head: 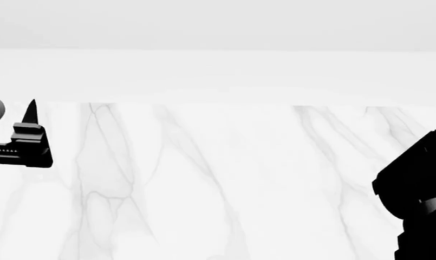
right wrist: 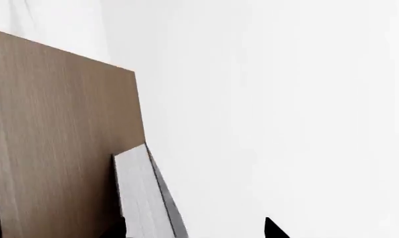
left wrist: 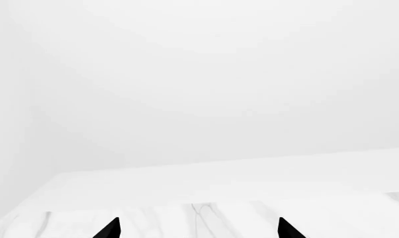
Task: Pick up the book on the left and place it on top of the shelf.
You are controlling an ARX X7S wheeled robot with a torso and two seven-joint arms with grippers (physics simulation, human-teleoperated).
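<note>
The black book does not show clearly in any view. In the right wrist view a brown wooden board of the shelf [right wrist: 60, 139] fills one side. A pale slab with a grey edge [right wrist: 143, 198], book-like, stands against it; I cannot tell which book it is. My right gripper [right wrist: 196, 230] is open, one black fingertip [right wrist: 276, 231] away from the slab, the slab's end between the fingers. My left gripper [left wrist: 199, 229] is open and empty over the white marble table [left wrist: 206, 213]. Its black wrist body [head: 23, 149] shows at the head view's left edge.
The head view shows only the marble tabletop [head: 218, 184], a white wall behind it and my right arm's black link [head: 418, 195] at the lower right. The shelf and the books are outside the head view.
</note>
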